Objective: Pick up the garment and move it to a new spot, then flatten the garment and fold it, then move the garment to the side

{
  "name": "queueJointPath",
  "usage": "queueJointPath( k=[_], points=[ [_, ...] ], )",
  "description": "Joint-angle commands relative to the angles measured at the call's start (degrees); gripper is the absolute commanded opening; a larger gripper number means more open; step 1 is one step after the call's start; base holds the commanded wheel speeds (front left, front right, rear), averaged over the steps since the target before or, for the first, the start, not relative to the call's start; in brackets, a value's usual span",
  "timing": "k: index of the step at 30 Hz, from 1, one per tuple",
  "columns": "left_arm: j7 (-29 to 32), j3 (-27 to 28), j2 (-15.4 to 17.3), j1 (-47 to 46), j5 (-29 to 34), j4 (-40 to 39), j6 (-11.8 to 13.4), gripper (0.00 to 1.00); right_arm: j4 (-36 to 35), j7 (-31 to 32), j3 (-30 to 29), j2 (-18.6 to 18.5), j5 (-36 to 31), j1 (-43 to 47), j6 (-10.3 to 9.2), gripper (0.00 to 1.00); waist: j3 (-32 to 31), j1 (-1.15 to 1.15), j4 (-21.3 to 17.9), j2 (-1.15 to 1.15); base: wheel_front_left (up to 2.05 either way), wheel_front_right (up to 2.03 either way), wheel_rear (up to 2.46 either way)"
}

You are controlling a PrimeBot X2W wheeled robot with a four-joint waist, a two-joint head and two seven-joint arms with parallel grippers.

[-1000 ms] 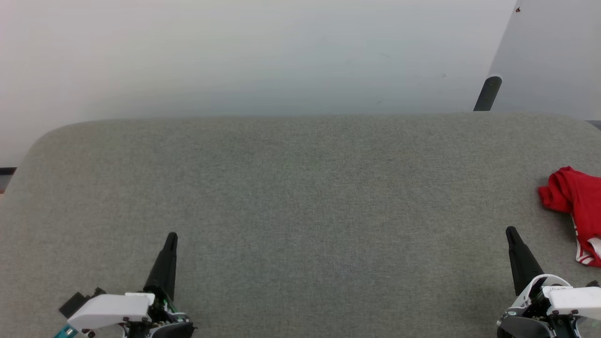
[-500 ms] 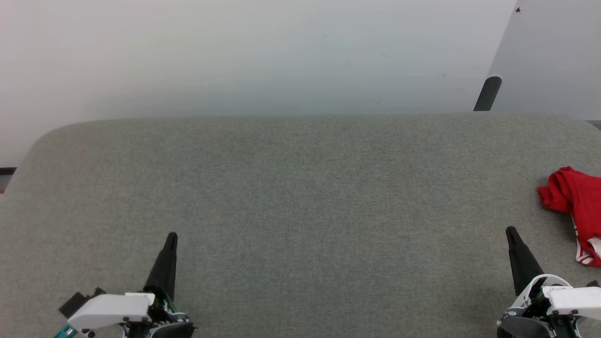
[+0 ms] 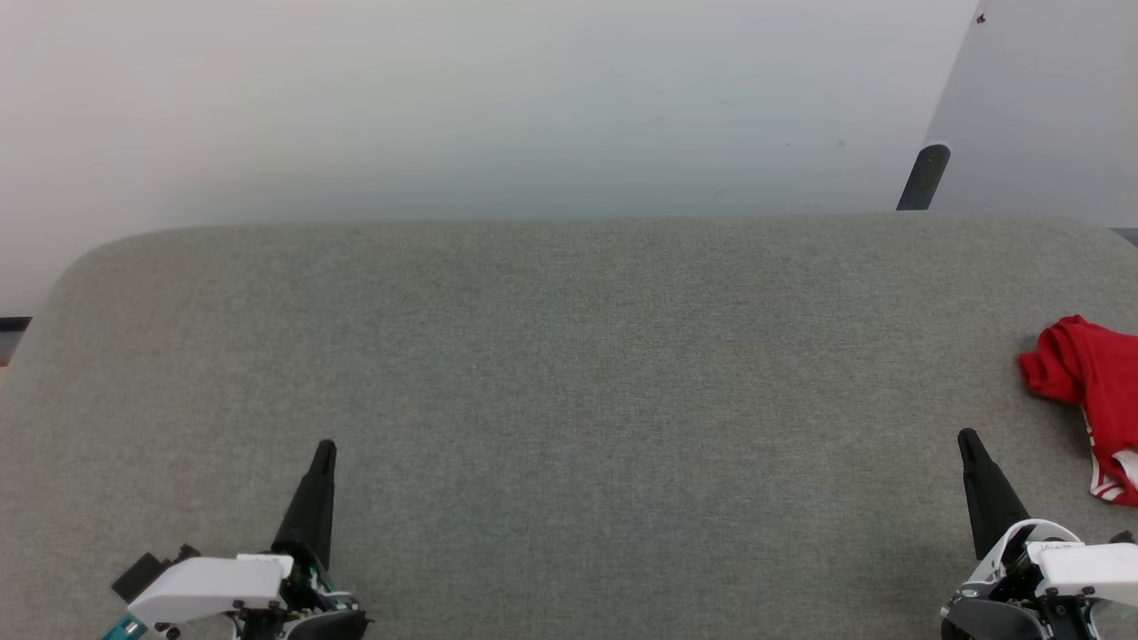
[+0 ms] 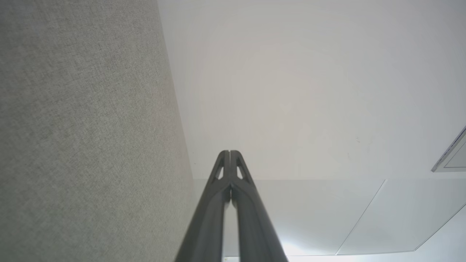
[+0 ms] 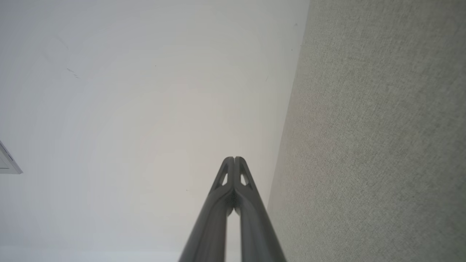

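The garment (image 3: 1089, 382), bright red with a white, red-striped sleeve edge, lies crumpled at the far right of the grey fabric table (image 3: 569, 373), partly cut off by the picture's edge. My right gripper (image 3: 967, 439) is shut and empty at the lower right, a short way to the left of and nearer than the garment. At the lower left my left gripper (image 3: 325, 449) is shut with nothing in it. In each wrist view the fingertips press together, left gripper (image 4: 229, 153) and right gripper (image 5: 234, 159), both pointing past the table's far edge toward the wall.
A white wall (image 3: 498, 98) rises just behind the table's far edge. A dark post (image 3: 923, 176) stands behind the table at the back right, beside a pale angled panel (image 3: 1049, 107). The table's corners are rounded.
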Motion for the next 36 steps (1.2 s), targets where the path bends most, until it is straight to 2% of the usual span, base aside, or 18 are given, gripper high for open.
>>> queueJointPath(
  k=[1,36],
  points=[
    [0.1,0.1,0.0,-0.6,-0.2,0.0,-0.3,0.0,-0.1,0.1,0.0,0.2,0.2,-0.2,-0.02,0.0,0.0,0.0,0.0,0.0,0.0,0.0,0.0],
    [0.1,0.1,0.0,-0.6,-0.2,0.0,-0.3,0.0,-0.1,0.1,0.0,0.2,0.2,-0.2,-0.02,0.0,0.0,0.0,0.0,0.0,0.0,0.0,0.0]
  ],
)
